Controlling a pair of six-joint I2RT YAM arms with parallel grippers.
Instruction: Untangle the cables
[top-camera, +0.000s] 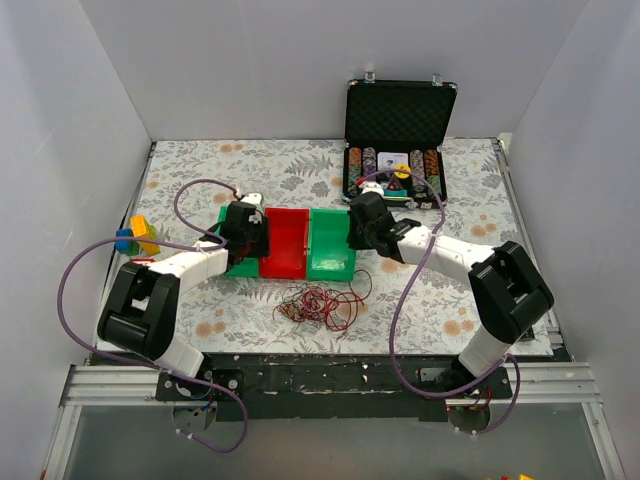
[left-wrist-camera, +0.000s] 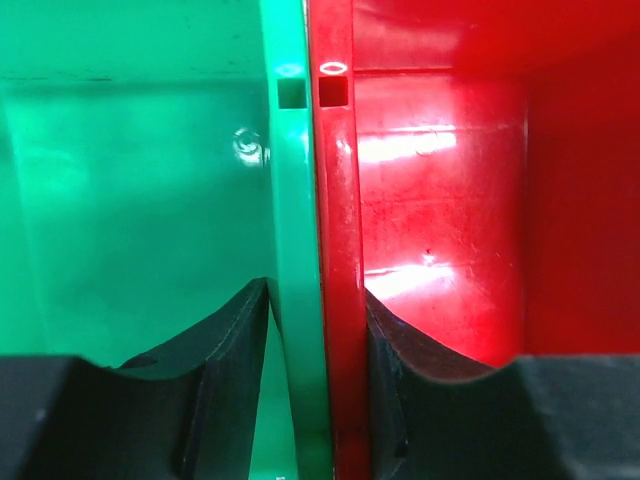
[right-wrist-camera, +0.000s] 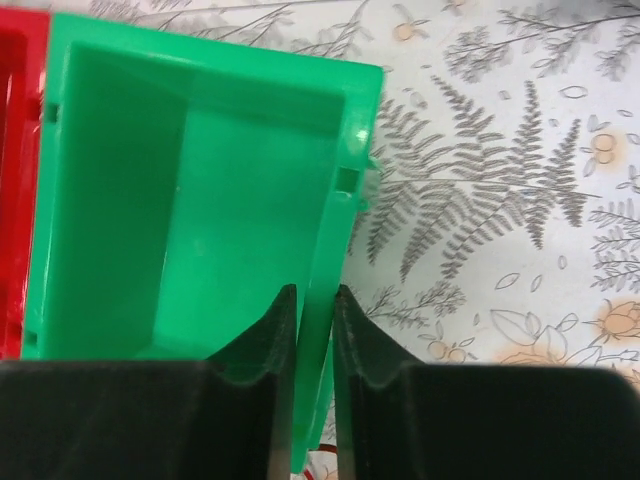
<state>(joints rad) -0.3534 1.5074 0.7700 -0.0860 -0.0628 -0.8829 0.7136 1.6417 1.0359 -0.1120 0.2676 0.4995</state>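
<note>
The cables (top-camera: 318, 303) lie as a loose tangle of thin red, dark and white loops on the floral cloth, in front of the bins and apart from both grippers. My left gripper (top-camera: 247, 232) is partly open around the touching walls of a green bin (left-wrist-camera: 120, 200) and a red bin (left-wrist-camera: 440, 200). In the left wrist view the gripper (left-wrist-camera: 317, 290) has one finger inside each bin. My right gripper (top-camera: 358, 236) is shut on the right wall of the other green bin (right-wrist-camera: 200, 200). In its wrist view the gripper (right-wrist-camera: 313, 292) straddles that wall. A bit of red cable (right-wrist-camera: 335, 470) shows below it.
The red bin (top-camera: 285, 245) and the right green bin (top-camera: 331, 250) stand side by side mid-table. An open black case of poker chips (top-camera: 400, 150) stands at the back right. Yellow and blue blocks (top-camera: 135, 235) lie at the left. Lilac hoses (top-camera: 400, 300) loop round the arms.
</note>
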